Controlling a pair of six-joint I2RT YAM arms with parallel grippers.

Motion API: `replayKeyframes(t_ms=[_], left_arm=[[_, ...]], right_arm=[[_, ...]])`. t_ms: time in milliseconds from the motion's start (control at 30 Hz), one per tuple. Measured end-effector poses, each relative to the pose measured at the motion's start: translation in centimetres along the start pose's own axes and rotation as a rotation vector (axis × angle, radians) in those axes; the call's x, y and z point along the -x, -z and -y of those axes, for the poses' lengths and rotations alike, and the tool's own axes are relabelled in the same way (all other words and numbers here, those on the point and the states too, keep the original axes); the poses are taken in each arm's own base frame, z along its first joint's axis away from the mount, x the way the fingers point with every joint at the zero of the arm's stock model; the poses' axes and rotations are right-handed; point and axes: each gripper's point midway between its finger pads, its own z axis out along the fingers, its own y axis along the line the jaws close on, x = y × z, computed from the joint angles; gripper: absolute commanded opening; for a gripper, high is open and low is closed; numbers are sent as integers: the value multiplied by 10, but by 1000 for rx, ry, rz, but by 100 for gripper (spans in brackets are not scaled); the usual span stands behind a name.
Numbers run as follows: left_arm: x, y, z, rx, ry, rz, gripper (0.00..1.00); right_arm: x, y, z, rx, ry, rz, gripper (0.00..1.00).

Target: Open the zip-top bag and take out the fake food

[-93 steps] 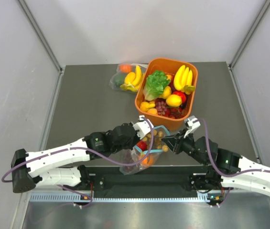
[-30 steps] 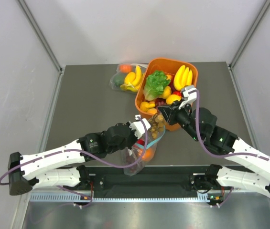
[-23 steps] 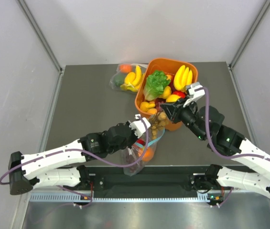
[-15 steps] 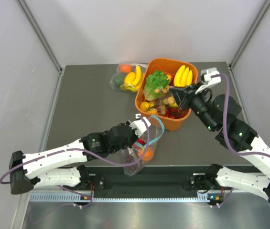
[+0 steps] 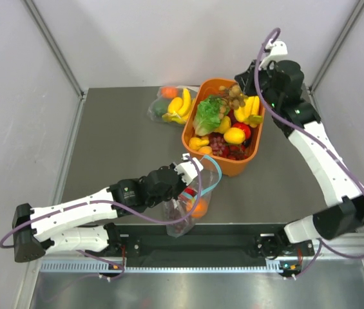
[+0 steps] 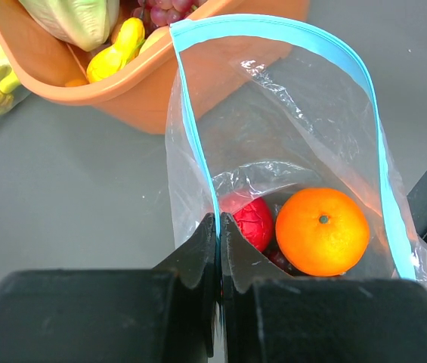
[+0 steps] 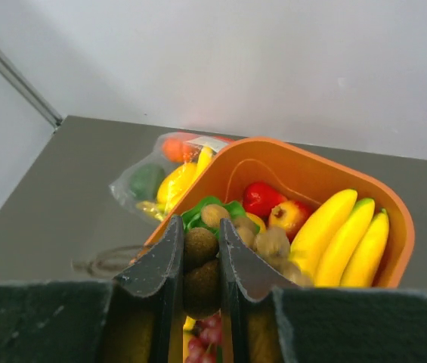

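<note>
Left pincer [image 6: 218, 227] at lower centre of the top view, pinched flat on the near wall of zip-top bag [image 6: 304, 128]; mouth wide open, orange [image 6: 322, 231] and a red fruit [image 6: 255, 221] at the bottom. Bare table [image 5: 124, 141] to the left, orange bin [image 5: 198, 145] just behind. At upper right, right pincer [image 7: 200, 231] clamped on grape bunch [image 7: 202, 283], held above the bin, well apart from the bag.

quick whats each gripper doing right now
Left gripper: shut, pinching the zip-top bag at its wall.
Right gripper: shut on the grape bunch.
</note>
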Motion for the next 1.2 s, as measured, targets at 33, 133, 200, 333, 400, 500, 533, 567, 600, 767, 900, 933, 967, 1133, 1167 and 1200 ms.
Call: replayKeyframes(t_ms=[33, 133, 200, 333, 400, 500, 533, 567, 600, 767, 900, 933, 967, 1133, 1167, 1200], left_arm=[[0, 0, 0, 1, 0, 0, 5], [0, 0, -1, 1, 1, 0, 5], [0, 0, -1, 0, 2, -1, 5], [0, 0, -1, -2, 3, -1, 5], [0, 0, -1, -2, 5, 1, 5], [1, 1, -1, -8, 7, 6, 5], [2, 2, -1, -10, 8, 8, 5], [2, 2, -1, -13, 10, 10, 5], [3, 2, 0, -18, 10, 11, 5], [3, 2, 2, -30, 10, 12, 5], [3, 2, 3, -36, 10, 12, 5], [3, 2, 4, -39, 10, 12, 5], [3, 2, 4, -39, 10, 12, 5], [3, 2, 4, -43, 10, 12, 5], [3, 2, 4, -43, 10, 12, 5], [3, 2, 4, -43, 10, 12, 5]], right_arm=[[-8, -17, 5, 4, -8, -28, 0], [-23, -49, 22, -10, -27, -67, 0], [-32, -71, 29, -10, -40, -82, 0], [-44, -107, 34, -12, -60, -93, 0], [-55, -121, 40, -30, -66, -104, 0], [-78, -133, 54, -90, -64, -136, 0], [-85, -136, 60, -111, -58, -143, 0], [-94, -136, 65, -134, -51, -159, 0], [-103, -136, 71, -157, -43, -175, 0], [-145, -136, 99, -259, 0, -253, 0], [-168, -131, 122, -326, 20, -299, 0], [-170, -129, 128, -341, 27, -305, 0], [-171, -128, 132, -354, 34, -309, 0], [-171, -125, 143, -386, 60, -312, 0], [-172, -125, 143, -383, 62, -315, 0], [-173, -125, 142, -373, 65, -316, 0]])
